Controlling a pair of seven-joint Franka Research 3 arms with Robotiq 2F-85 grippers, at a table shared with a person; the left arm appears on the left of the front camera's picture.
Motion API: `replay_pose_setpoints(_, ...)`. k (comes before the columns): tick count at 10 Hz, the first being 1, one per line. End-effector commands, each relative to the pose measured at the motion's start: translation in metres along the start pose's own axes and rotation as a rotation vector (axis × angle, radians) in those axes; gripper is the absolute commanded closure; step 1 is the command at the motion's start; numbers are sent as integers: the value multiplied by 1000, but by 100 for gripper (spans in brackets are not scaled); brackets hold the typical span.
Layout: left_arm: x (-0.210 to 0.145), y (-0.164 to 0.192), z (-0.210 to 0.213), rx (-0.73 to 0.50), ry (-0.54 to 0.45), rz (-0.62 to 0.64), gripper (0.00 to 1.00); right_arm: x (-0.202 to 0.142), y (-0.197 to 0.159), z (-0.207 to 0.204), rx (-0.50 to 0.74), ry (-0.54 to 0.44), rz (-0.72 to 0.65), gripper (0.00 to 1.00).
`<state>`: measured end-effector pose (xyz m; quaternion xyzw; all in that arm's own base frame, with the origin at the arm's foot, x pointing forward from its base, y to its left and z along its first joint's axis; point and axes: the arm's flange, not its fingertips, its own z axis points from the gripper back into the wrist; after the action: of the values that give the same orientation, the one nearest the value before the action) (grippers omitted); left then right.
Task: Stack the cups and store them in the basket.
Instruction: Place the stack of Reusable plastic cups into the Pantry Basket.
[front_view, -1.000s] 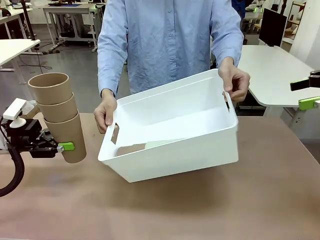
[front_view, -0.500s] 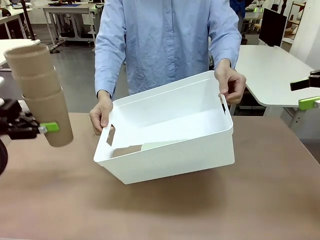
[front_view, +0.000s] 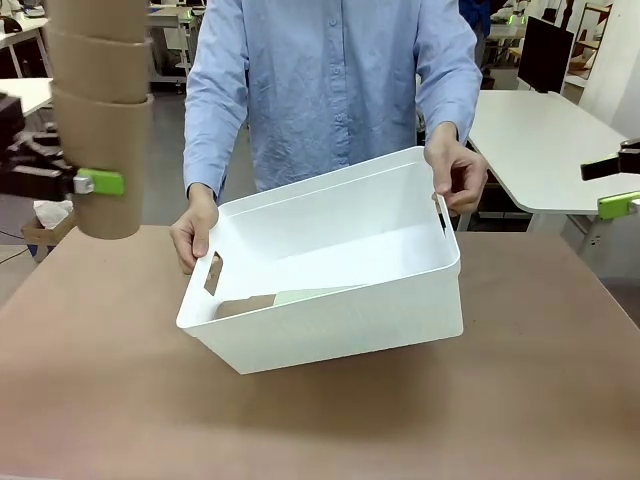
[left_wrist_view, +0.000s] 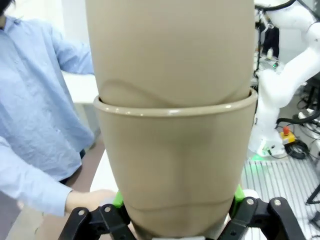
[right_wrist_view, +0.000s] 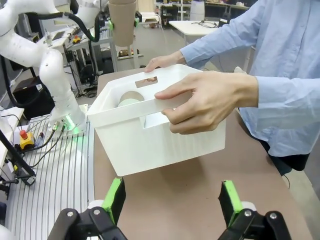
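The stack of tan cups (front_view: 100, 120) hangs in the air to the left of the basket (front_view: 330, 290) and above its rim, upright, clenched at its lowest cup by the left gripper (front_view: 95, 183); in the left wrist view the green pads press both sides of that cup (left_wrist_view: 175, 170). The basket, tilted with its open side toward the robot, is held off the bench (front_view: 320, 420) by the person's hands (front_view: 195, 228) at its two slot handles. Inside it, near the left handle, lie a tan cup (front_view: 245, 304) and a pale green one (front_view: 315, 295) on their sides. The right gripper (right_wrist_view: 172, 200) waits released, near the basket's right end, grasping nothing. The step in hand looks like carrying the stack to the basket. Next, the stack must travel rightward over the rim and descend inside before release.
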<state>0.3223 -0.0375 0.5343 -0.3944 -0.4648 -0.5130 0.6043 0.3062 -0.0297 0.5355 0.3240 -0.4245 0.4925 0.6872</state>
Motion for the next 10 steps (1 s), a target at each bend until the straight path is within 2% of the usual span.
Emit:
replay_pose_setpoints(1, 29, 1, -28, 28, 116, 54, 16, 3, -1, 1, 4, -13, -2, 0)
replay_pose_setpoints(3, 51, 8, -63, 43, 241, 52, 16, 3, -1, 1, 4, -13, -2, 0)
replay_pose_setpoints(5, 57, 16, -99, 53, 342, 49, 16, 3, -1, 1, 4, -13, -2, 0)
replay_pose_setpoints(10, 39, 27, -196, 71, 566, -9, 16, 3, -1, 1, 4, -13, -2, 0)
